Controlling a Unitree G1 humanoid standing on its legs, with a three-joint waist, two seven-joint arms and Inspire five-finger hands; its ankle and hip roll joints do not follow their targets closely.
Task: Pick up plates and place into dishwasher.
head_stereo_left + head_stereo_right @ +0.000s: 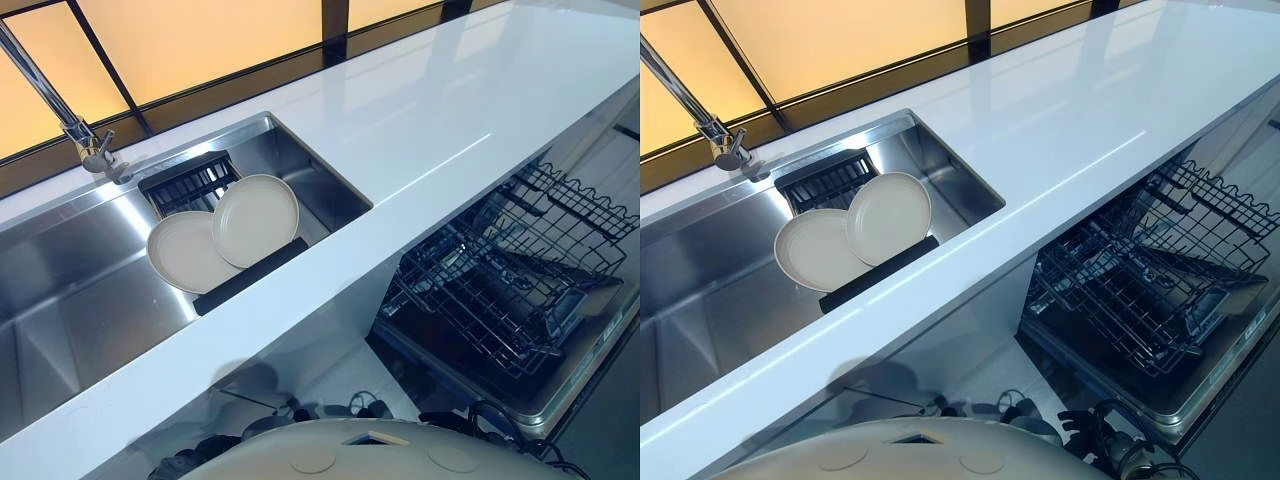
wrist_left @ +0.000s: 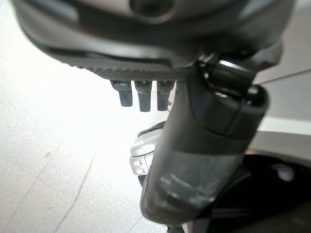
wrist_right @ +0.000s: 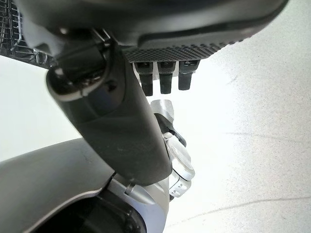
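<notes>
Two cream plates lean on edge in a black rack (image 1: 250, 278) inside the steel sink (image 1: 80, 300). The left plate (image 1: 185, 255) sits partly behind the right plate (image 1: 257, 218). The open dishwasher's wire rack (image 1: 510, 290) is pulled out below the counter at the right, with nothing on it. My left hand (image 2: 204, 160) hangs over the pale floor with straight fingers and holds nothing. My right hand (image 3: 116, 126) hangs the same way, fingers relaxed, nothing in it. Both hands are low, far from the plates.
A long white countertop (image 1: 430, 130) runs from the sink across above the dishwasher. A chrome faucet (image 1: 90, 145) rises at the sink's back left. Dark-framed amber window panes (image 1: 200, 40) stand behind the counter. The dishwasher door (image 1: 560, 395) lies open below the rack.
</notes>
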